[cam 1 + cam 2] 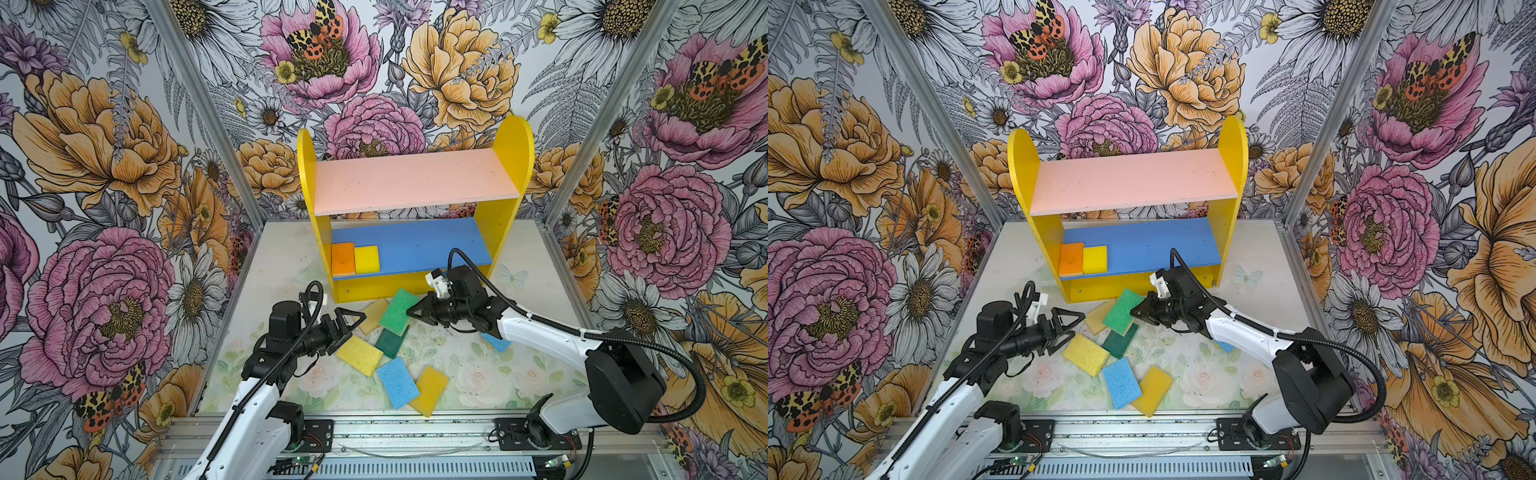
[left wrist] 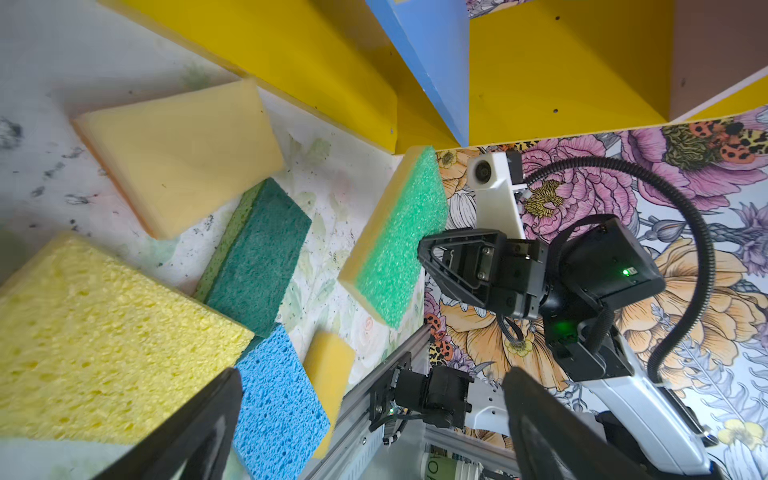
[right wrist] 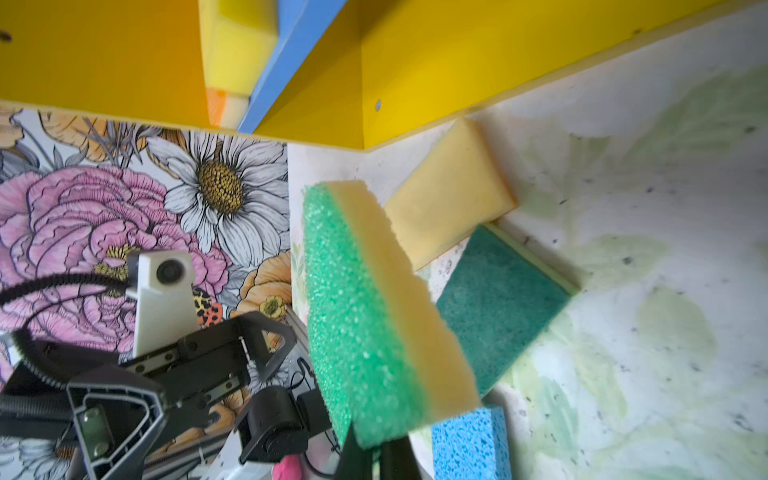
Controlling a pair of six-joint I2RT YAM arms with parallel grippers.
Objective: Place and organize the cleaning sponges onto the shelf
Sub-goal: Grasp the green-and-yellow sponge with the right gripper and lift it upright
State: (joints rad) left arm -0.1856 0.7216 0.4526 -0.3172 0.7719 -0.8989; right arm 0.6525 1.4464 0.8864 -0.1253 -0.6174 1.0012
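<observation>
Writing: only a cut-off label (image 2: 432, 468) by the rail in the left wrist view, and its letters are unreadable.

Shelf (image 1: 513, 166) stands at 12 o'clock on the surface (image 1: 478, 374), open side facing the arms. Pink upper board (image 1: 415, 178) is bare. On the blue lower board (image 1: 424, 243), the orange sponge (image 1: 343, 258) and yellow sponge (image 1: 367, 258) touch side by side at the 9 o'clock end, orange against the side panel. The run toward 3 o'clock is open.

Right gripper (image 1: 411, 310): fingers clamped on a long edge of the light green sponge (image 1: 395, 311). It is tilted, off the surface, just in front of the shelf base.

Left gripper (image 1: 351, 327): fingers wide apart, holding nothing, between the pale yellow sponge (image 1: 374, 316) and the porous yellow sponge (image 1: 359, 355).

Loose on the surface:
- The pale yellow one lies just beside the shelf base.
- Dark green sponge (image 1: 392, 343) is near centre.
- Blue sponge (image 1: 399, 382) overlaps the amber sponge (image 1: 430, 390) at 6 o'clock, near the front edge.
- Second blue sponge (image 1: 496, 343) is at 3 o'clock, mostly hidden under the right arm.
</observation>
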